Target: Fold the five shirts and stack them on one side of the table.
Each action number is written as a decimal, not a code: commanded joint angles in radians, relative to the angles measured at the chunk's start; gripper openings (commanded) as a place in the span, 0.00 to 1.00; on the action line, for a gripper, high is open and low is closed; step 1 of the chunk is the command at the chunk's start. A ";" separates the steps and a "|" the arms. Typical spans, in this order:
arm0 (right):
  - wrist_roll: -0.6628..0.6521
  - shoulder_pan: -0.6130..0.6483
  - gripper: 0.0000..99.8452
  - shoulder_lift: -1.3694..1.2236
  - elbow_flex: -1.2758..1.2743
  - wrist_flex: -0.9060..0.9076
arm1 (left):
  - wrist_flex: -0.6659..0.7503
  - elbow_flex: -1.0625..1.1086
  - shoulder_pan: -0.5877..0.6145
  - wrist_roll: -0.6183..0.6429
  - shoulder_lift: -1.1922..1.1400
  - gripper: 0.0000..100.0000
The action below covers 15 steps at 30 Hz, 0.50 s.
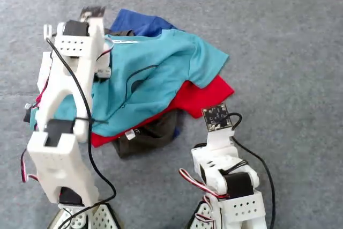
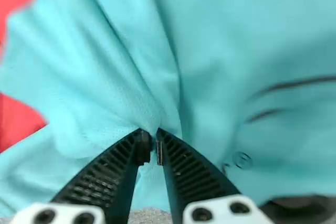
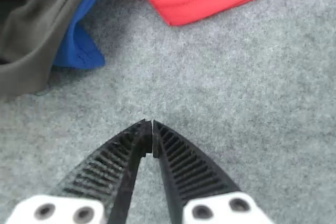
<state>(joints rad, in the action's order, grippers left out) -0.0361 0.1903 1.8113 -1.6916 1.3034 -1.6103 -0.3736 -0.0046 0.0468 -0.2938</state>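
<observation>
Left gripper (image 2: 150, 148) clenched on a pinch of the teal shirt (image 2: 220, 51), right gripper (image 3: 152, 135) closed empty over the grey tabletop (image 3: 252, 87).

Five shirts, among them teal (image 1: 155, 73), red (image 1: 206, 96), blue (image 1: 138, 23), dark (image 1: 153, 135). Two arms (image 1: 64, 105) (image 1: 228, 172).

Dark shirt (image 1: 153, 132) mostly buried under red shirt (image 1: 203, 96).

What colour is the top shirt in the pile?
The top shirt is turquoise, best in the high view.
</observation>
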 commanded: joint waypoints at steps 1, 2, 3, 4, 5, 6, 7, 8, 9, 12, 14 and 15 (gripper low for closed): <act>0.003 0.011 0.02 0.081 0.008 0.003 | -0.025 -0.067 -0.084 -0.035 0.135 0.03; 0.003 0.011 0.02 0.081 0.008 0.003 | -0.026 -0.067 -0.104 -0.041 0.158 0.03; 0.003 0.011 0.02 0.081 0.008 0.003 | -0.026 -0.067 -0.120 -0.040 0.178 0.03; 0.003 0.011 0.02 0.081 0.008 0.003 | -0.026 -0.070 -0.139 -0.038 0.196 0.03; 0.003 0.011 0.02 0.081 0.008 0.003 | -0.026 -0.074 -0.163 -0.038 0.216 0.03; 0.003 0.011 0.02 0.081 0.008 0.003 | -0.023 -0.079 -0.189 -0.038 0.235 0.03; 0.003 0.011 0.02 0.081 0.008 0.003 | -0.023 -0.091 -0.220 -0.037 0.255 0.03; 0.003 0.011 0.02 0.081 0.008 0.003 | -0.025 -0.108 -0.252 -0.037 0.265 0.03; 0.003 0.011 0.02 0.081 0.008 0.003 | -0.020 -0.124 -0.283 -0.038 0.278 0.03; 0.003 0.011 0.02 0.081 0.008 0.003 | -0.023 -0.196 -0.375 -0.035 0.284 0.03; 0.003 0.011 0.02 0.081 0.008 0.003 | -0.025 -0.240 -0.424 -0.034 0.285 0.03; 0.003 0.011 0.02 0.081 0.008 0.003 | -0.025 -0.260 -0.446 -0.034 0.287 0.03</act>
<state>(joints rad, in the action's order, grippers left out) -0.0361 0.1903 1.8113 -1.6916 1.3034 -1.6318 -0.5393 -0.3821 0.0176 -0.0591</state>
